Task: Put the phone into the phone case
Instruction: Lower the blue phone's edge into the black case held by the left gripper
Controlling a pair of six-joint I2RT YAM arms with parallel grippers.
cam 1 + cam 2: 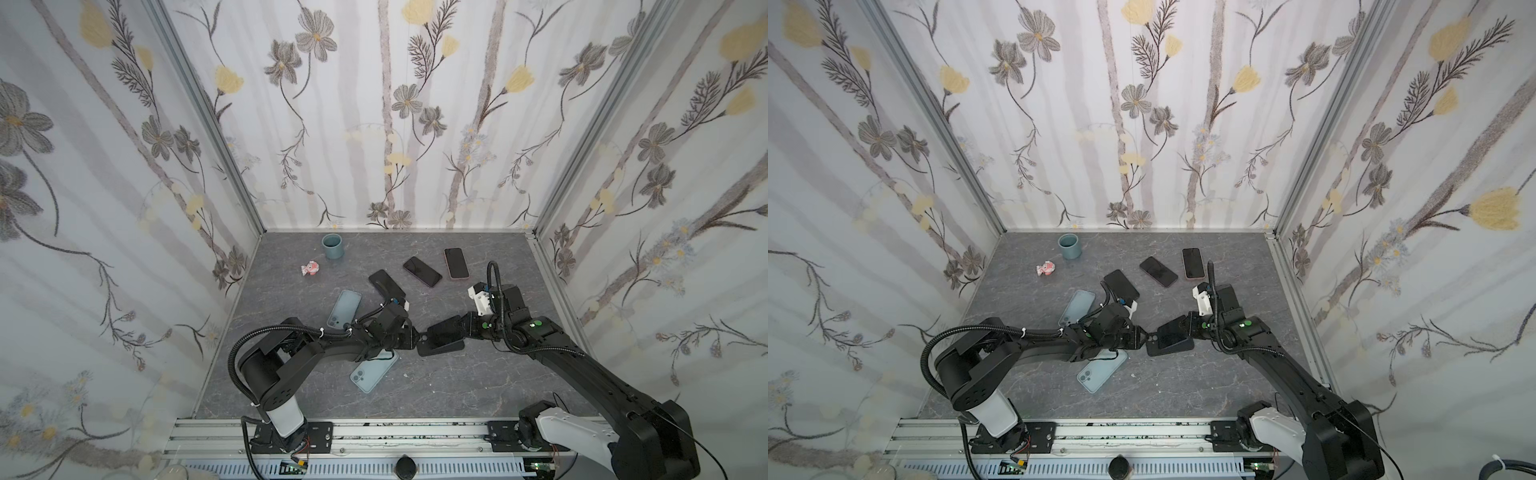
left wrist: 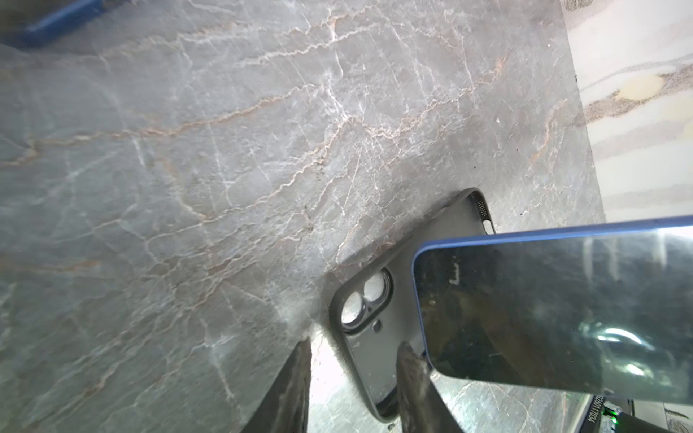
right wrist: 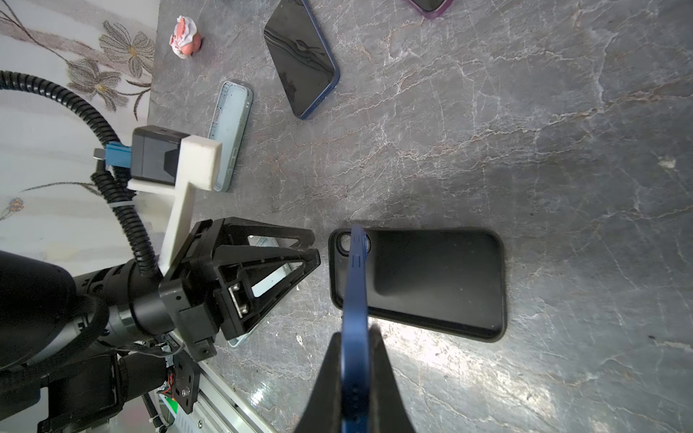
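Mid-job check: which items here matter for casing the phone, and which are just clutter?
In play: blue phone, held by right gripper; black case below it; left gripper, open at the case's camera end.
Lying about: two light-blue cases; three spare phones; teal cup; pink toy.

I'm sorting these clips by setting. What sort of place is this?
Probably a robot test booth, not a home: flowered panels wall in a grey marbled table, and the left arm and right arm are bolted to a metal rail along its front.
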